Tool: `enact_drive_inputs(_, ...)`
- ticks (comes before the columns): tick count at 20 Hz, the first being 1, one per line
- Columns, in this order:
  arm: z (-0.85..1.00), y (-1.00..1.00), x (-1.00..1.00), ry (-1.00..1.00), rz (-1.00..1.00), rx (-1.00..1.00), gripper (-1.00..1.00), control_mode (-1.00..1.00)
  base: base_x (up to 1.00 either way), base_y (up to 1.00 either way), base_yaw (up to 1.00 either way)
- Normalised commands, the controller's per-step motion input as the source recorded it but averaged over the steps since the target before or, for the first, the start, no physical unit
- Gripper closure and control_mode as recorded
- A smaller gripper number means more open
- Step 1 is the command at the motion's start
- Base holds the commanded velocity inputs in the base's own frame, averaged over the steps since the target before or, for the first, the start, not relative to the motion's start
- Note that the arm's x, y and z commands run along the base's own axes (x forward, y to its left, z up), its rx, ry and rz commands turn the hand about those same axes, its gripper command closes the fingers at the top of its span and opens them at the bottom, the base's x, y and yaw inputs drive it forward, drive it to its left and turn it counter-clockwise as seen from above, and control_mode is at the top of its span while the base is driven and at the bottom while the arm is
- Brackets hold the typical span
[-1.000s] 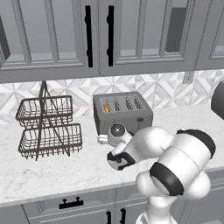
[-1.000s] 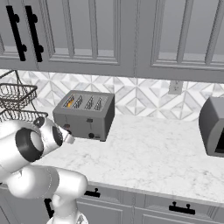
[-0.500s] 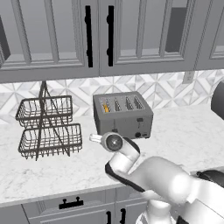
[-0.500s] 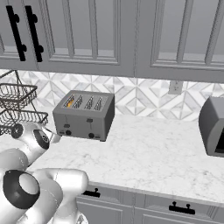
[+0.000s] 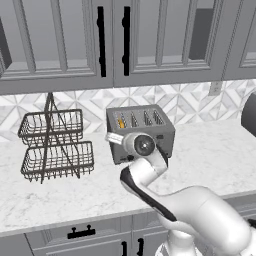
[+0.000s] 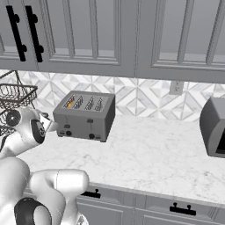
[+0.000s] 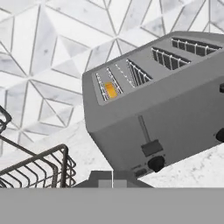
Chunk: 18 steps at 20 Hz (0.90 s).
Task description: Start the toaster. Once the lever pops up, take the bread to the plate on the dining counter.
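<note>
On the table, by the backsplash, the toaster is faced by the clenched, empty pincer, aimed at its lever; the bread is seated in the end slot.

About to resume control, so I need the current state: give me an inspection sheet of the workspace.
Surface: white marble counter, grey cabinet drawers below.
Job's things: toaster against the backsplash; bread sunk in its end slot nearest the basket; lever low on the front.
Clutter: two-tier wire basket beside the toaster; dark grey appliance at the far end.
Hand: shut, empty, facing the toaster's front.
Cables: nothing seen.
Surroundings: grey wall cabinets, patterned backsplash, wall outlet.
</note>
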Motion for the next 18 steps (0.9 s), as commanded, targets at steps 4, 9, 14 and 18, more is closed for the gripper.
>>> enact_drive_inputs(4,0.86,-0.09,0.00,0.16,0.00,0.00,1.00,-1.00,0.00,0.00,0.00)
enact_drive_inputs(9,0.26,-0.15,0.00,0.23,0.08,-0.07,-1.00,-1.00,0.00,0.00,0.00)
enact_drive_inputs(14,0.06,-0.04,0.00,0.08,0.14,-0.24,-1.00,-1.00,0.00,0.00,0.00)
enact_drive_inputs(18,0.00,0.00,-0.12,-0.02,0.10,-0.25,-1.00,-1.00,0.00,0.00,0.00)
